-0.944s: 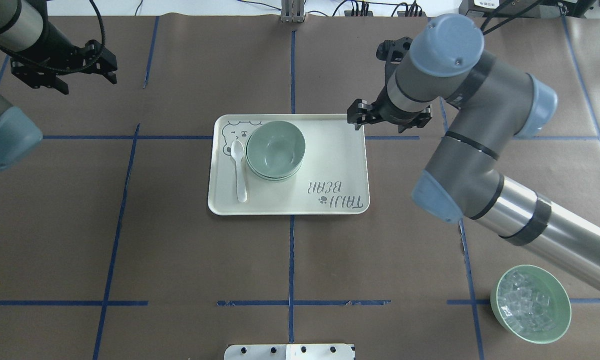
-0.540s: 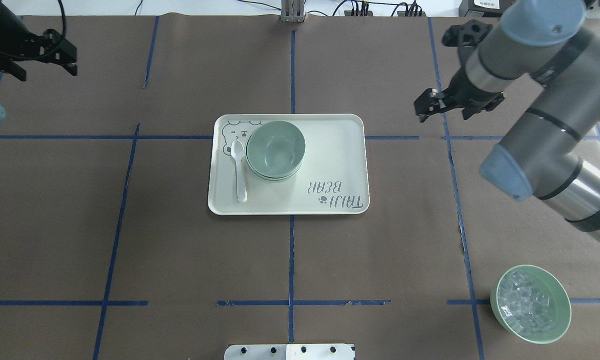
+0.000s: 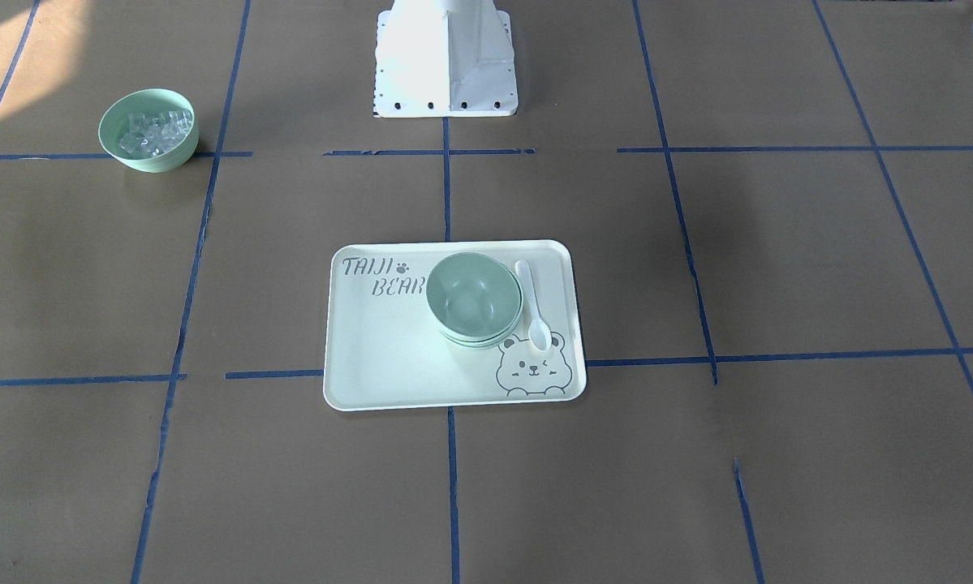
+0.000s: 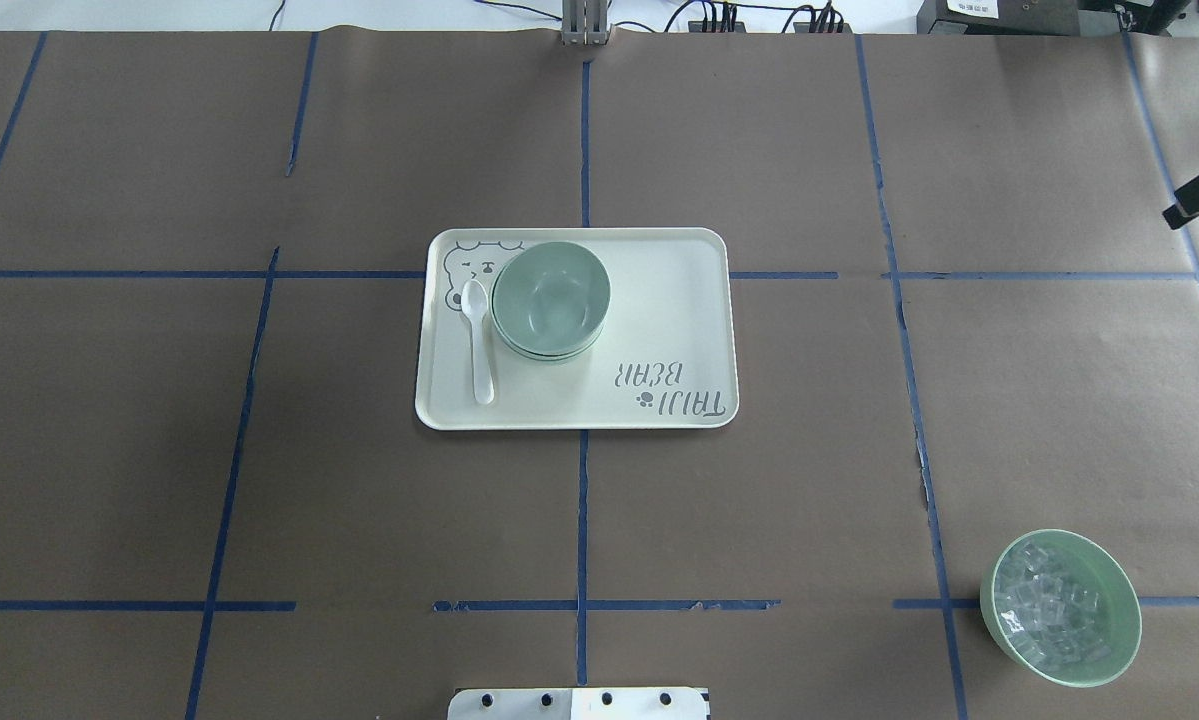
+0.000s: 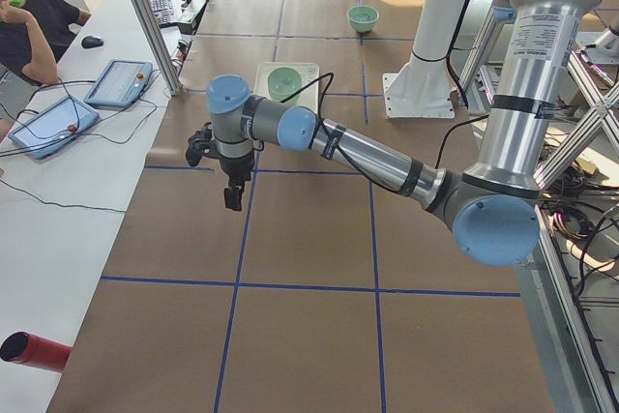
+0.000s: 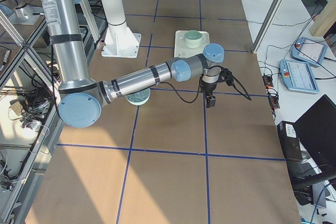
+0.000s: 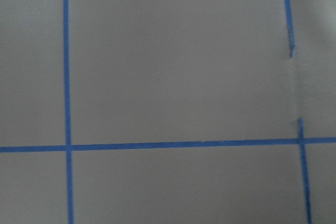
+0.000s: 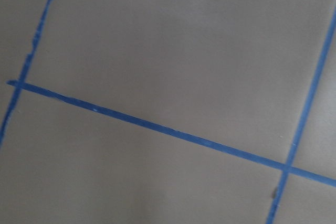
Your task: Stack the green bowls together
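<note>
Green bowls [image 4: 550,300] nested on tray [image 4: 664,320]: judged light, stiff, slick; pinch the rim. Left gripper [image 5: 232,196], right gripper [image 6: 210,100] well apart from them; finger spread cannot be told.

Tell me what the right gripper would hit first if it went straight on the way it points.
The right gripper points straight down, so it would most likely meet bare brown table paper near a blue tape line; its wrist view shows nothing else below.

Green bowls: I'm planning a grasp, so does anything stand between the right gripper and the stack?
Nothing visible stands between the right gripper and the green bowls on the tray. The spoon lies on the stack's far side.
</note>
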You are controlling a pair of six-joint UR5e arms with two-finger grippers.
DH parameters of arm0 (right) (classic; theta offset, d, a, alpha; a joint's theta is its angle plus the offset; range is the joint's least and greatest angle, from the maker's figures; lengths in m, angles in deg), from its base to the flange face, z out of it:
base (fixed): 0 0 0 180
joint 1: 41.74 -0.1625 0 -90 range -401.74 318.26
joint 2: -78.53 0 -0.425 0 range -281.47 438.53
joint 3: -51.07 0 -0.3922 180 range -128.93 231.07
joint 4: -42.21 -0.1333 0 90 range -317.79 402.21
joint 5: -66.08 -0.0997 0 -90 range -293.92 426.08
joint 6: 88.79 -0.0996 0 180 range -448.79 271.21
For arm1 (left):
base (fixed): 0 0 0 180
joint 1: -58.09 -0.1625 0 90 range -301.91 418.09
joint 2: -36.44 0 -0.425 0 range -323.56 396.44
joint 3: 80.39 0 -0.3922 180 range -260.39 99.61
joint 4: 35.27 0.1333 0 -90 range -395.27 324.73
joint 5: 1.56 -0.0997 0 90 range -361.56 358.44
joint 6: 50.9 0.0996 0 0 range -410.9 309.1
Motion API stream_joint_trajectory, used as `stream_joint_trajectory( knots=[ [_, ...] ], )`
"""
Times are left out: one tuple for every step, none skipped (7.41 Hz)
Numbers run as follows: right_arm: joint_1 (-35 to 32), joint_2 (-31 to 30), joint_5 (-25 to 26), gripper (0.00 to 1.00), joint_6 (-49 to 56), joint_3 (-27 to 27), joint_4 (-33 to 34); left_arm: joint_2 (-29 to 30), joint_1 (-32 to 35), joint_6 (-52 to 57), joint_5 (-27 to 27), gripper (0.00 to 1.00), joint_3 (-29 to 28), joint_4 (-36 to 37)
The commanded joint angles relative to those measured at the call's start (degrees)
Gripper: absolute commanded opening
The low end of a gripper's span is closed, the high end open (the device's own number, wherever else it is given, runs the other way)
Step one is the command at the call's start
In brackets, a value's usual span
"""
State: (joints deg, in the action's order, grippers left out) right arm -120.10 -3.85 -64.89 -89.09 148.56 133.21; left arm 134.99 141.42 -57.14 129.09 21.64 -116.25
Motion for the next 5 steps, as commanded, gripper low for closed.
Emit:
stream_joint_trajectory(
  knots=[
    [-7.1, -3.7, -2.9, 1.00, 14.4, -6.9, -0.5, -4.1, 3.5, 8.2, 0.1, 1.00, -3.1, -0.4],
    [-10.4, -4.5, -4.2, 1.00, 16.5, -9.3, -0.5, -6.2, 4.2, 8.4, 0.3, 1.00, -3.2, -0.3],
    [-10.7, -5.2, -5.3, 1.00, 16.3, -11.2, -0.7, -8.9, 4.5, 8.5, 2.7, 1.00, -3.2, -0.6],
    [-10.6, -4.5, -5.5, 1.00, 16.1, -11.3, -1.9, -10.0, 4.6, 8.5, 3.7, 1.00, -3.2, -0.8],
    [-12.0, -5.1, -6.9, 1.00, 15.9, -11.5, -4.9, -10.2, 4.8, 8.5, 3.7, 1.00, -3.2, -0.8]
  ],
)
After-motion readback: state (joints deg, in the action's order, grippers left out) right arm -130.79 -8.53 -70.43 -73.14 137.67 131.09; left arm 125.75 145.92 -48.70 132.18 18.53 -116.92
